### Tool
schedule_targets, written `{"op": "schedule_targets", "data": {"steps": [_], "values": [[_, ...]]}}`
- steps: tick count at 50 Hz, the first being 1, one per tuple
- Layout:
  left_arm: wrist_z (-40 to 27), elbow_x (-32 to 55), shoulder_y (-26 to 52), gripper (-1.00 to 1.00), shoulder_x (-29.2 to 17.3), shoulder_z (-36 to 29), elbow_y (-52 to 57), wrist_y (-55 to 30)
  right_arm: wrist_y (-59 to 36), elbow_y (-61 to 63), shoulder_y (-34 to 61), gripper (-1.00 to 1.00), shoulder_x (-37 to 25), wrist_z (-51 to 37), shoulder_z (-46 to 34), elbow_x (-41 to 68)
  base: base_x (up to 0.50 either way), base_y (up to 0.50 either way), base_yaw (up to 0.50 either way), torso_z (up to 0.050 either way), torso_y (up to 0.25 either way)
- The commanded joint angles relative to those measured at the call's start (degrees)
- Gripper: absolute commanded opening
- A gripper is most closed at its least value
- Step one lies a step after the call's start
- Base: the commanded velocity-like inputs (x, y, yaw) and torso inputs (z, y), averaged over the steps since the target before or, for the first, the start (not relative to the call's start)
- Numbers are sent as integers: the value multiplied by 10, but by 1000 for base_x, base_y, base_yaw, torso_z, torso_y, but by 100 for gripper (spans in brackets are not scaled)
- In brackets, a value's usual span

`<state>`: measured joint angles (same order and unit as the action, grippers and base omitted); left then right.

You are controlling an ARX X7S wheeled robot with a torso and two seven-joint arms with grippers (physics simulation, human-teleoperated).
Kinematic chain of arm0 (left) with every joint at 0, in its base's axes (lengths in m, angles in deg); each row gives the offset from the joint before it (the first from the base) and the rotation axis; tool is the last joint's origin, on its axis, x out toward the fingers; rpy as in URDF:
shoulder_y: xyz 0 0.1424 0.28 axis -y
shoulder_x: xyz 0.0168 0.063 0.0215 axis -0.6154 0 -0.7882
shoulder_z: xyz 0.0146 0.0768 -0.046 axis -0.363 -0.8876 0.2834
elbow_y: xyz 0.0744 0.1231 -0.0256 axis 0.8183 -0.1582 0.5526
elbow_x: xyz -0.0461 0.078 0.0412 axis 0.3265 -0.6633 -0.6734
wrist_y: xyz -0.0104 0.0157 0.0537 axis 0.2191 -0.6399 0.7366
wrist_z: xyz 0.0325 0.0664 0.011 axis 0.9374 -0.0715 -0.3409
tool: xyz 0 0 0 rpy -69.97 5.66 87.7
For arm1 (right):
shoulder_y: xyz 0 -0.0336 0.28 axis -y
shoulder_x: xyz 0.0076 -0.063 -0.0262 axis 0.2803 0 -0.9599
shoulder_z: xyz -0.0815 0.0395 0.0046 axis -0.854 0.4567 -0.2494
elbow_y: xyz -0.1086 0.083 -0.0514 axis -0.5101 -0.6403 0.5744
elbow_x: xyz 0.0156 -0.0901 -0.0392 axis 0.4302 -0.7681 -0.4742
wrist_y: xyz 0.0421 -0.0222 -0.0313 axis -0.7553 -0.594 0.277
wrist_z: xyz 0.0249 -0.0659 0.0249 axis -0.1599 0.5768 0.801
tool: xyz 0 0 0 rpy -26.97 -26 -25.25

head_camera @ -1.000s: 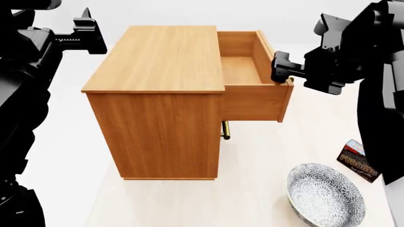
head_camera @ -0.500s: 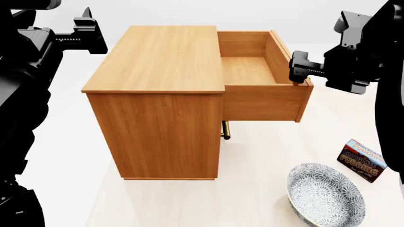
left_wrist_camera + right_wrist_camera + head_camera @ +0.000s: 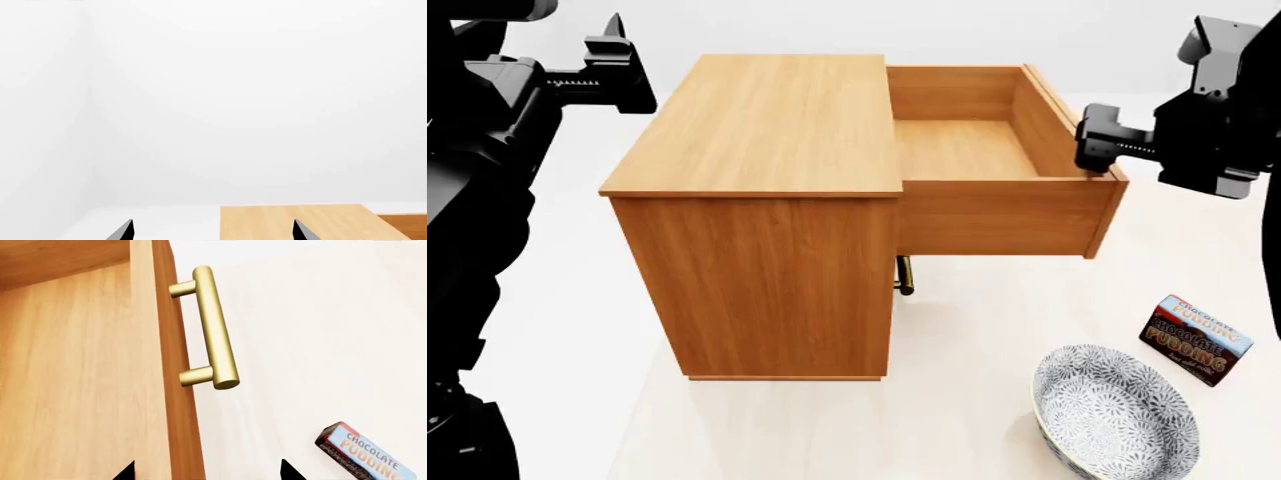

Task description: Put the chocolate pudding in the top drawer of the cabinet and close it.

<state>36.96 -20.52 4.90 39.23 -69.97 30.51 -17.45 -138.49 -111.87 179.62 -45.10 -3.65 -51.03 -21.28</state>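
The cabinet (image 3: 761, 130) stands mid-table with its top drawer (image 3: 1001, 215) pulled far out to the right, and the drawer is empty inside. My right gripper (image 3: 1098, 140) is at the drawer's front panel. In the right wrist view this gripper (image 3: 207, 472) is open, with its fingertips on either side of the front panel (image 3: 173, 390). The brass handle (image 3: 213, 325) lies a little beyond them. The chocolate pudding (image 3: 1190, 340) (image 3: 363, 452) lies on the table to the front right. My left gripper (image 3: 614, 70) (image 3: 210, 232) hovers open and empty beyond the cabinet's left edge.
A patterned grey-and-white bowl (image 3: 1114, 412) sits at the front right, just left of the pudding. A lower drawer's brass handle (image 3: 904, 275) sticks out under the open drawer. The pale table (image 3: 988, 330) runs on in front of the cabinet.
The top drawer has slid further out to the right, and my right gripper has moved with its front panel. The pudding carton is now fully uncovered. The left arm has not moved.
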Motion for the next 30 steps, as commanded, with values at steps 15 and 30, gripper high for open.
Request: {"op": "schedule_targets", "data": {"steps": [15,30], "values": [[1,2,-3,100,-1,0,-1,15,-7,0,24,100,-15,-6,-32,-13,0,0,0,0,0],[1,2,-6,100,1,1,-3,32,-11,0,66,100,-25,-1,-50,-14,0,0,0,0,0]]}}
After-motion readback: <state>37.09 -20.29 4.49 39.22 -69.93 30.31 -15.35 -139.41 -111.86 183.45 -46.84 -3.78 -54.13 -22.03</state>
